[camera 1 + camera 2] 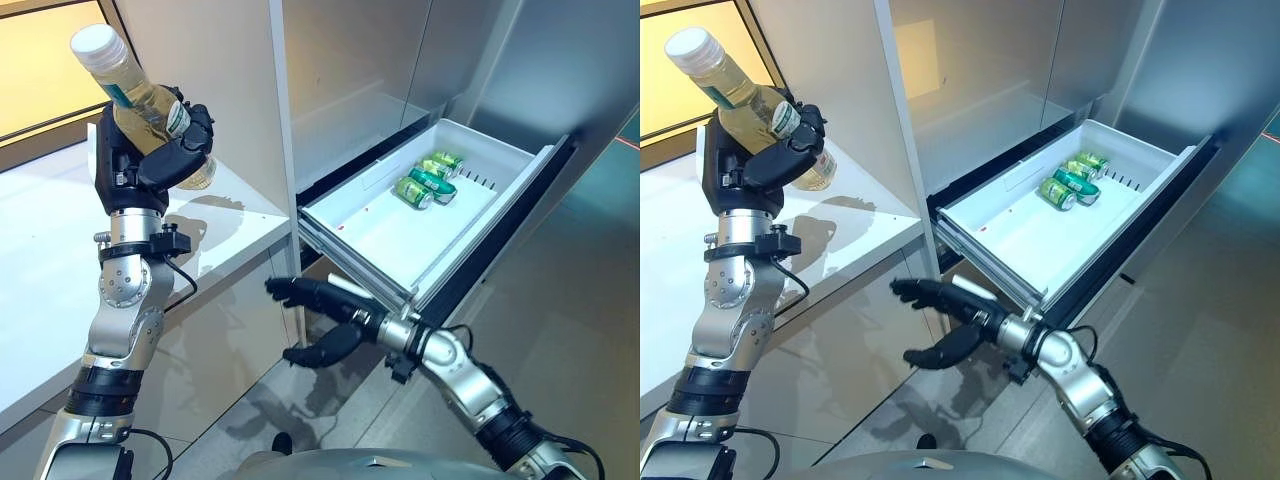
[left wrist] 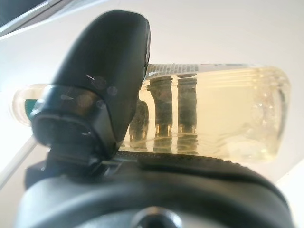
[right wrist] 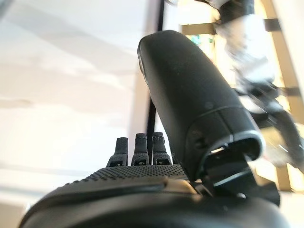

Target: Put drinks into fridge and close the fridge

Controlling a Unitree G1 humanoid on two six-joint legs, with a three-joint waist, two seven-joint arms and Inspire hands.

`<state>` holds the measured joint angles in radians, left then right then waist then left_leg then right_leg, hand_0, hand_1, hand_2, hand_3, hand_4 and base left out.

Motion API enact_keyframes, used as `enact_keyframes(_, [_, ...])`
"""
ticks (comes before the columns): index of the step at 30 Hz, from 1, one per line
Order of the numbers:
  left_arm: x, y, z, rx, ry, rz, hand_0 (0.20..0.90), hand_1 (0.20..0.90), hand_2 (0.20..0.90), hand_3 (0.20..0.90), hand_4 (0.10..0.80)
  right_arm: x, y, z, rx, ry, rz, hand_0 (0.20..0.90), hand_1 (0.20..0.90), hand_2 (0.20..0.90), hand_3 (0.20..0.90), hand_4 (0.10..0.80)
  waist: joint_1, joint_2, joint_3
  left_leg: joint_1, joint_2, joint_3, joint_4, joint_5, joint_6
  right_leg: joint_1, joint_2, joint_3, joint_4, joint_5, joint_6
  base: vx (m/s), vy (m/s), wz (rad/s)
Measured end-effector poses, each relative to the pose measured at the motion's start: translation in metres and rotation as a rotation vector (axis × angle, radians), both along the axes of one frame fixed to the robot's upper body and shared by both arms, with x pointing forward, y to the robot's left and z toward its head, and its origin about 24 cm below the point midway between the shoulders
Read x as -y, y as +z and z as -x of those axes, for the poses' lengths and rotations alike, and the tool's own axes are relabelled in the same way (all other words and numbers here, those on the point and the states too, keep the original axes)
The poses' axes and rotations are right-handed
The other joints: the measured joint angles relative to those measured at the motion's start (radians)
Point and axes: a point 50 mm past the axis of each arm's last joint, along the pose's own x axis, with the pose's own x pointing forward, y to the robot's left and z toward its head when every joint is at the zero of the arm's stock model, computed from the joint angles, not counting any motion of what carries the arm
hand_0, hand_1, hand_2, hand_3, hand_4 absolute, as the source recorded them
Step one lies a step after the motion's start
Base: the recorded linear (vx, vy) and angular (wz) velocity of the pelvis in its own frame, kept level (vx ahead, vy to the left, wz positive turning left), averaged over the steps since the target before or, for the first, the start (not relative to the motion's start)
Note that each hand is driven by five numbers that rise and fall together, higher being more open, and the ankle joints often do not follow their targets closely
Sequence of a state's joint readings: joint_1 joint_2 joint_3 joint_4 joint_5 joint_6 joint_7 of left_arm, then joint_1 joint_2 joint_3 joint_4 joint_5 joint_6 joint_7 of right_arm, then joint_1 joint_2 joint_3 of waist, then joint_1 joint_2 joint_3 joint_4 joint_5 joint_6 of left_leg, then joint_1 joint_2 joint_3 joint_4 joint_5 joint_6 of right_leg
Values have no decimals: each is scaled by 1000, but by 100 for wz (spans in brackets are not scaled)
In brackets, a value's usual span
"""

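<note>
Bottle [image 1: 130, 95] of pale yellow drink with a white cap sits tilted in my left hand [image 1: 160, 150], fingers curled round it, high in the upper left of the frame above the white worktop [image 1: 60, 260]. Right of centre the fridge drawer [image 1: 400, 235] stands pulled open, with 3 green cans [image 1: 428, 180] lying on their sides near its back end. My right hand [image 1: 325, 320] hangs empty with fingers spread, at lower centre, just below the drawer's front corner. A grey cabinet panel [image 1: 240, 90] stands between the bottle and the drawer.
</note>
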<state>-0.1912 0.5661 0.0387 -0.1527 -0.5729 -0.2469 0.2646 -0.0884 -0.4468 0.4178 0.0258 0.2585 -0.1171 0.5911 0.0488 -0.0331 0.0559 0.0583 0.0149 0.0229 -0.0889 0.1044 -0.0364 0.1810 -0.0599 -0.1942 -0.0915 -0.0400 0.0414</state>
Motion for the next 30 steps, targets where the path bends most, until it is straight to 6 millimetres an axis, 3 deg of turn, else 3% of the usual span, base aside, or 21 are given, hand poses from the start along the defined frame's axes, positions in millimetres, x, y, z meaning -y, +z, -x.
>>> enact_keyframes(4, [1, -5, 2, -10, -41, -6, 300, 300, 300, 200, 100, 12, 12, -1, -21, 33, 32, 900, 900, 900, 900, 800, -5, -7, 5, 1, 1, 2, 0, 0, 0, 0, 1, 4, 0, 0, 0, 0, 0, 0])
enact_keyframes(8, [2, -12, 5, -33, -86, -36, 300, 300, 300, 200, 100, 10, 28, -2, -25, 37, -61, 900, 900, 900, 900, 800, -10, -11, 11, 1, 0, 2, 0, 0, 0, 0, 0, 5, 0, 0, 0, 0, 0, 0])
enact_keyframes(17, [0, -15, 10, -36, -165, -98, 300, 300, 300, 200, 100, 30, 57, -15, 72, -88, -130, 900, 900, 900, 900, 800, -7, -21, 28, 3, 0, 9, 0, 0, 0, -2, 0, 13, 0, 0, 0, -1, 0, -1])
enact_keyframes(30, [8, -8, 13, 6, -267, -141, 300, 300, 300, 200, 100, 24, 74, -32, 103, -136, -114, 900, 900, 900, 900, 800, -2, -21, 29, 3, 1, 10, 0, 0, 0, -2, 0, 15, 0, 0, 0, -1, -1, -1])
